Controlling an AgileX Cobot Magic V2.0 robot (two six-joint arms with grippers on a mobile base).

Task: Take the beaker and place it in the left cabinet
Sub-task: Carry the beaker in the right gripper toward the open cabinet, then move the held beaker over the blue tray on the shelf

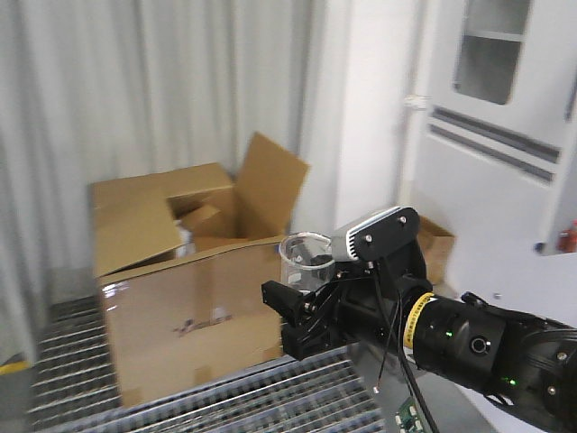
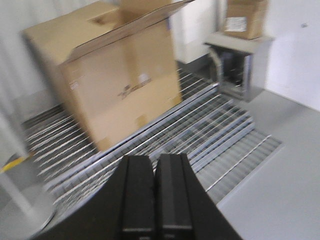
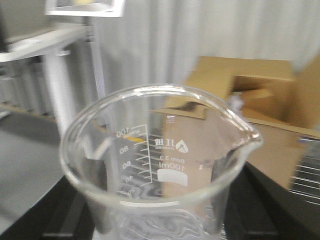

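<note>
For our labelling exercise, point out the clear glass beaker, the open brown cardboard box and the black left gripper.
Clear glass beaker [image 3: 165, 165]: right wrist view, its marked wall.
Open brown cardboard box [image 1: 189, 316]: front view, its front face.
Black left gripper [image 2: 155, 160]: left wrist view, between its shut fingertips.

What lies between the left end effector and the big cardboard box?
In the left wrist view, only bare metal floor grating lies between the shut left end effector and the cardboard box.
</note>
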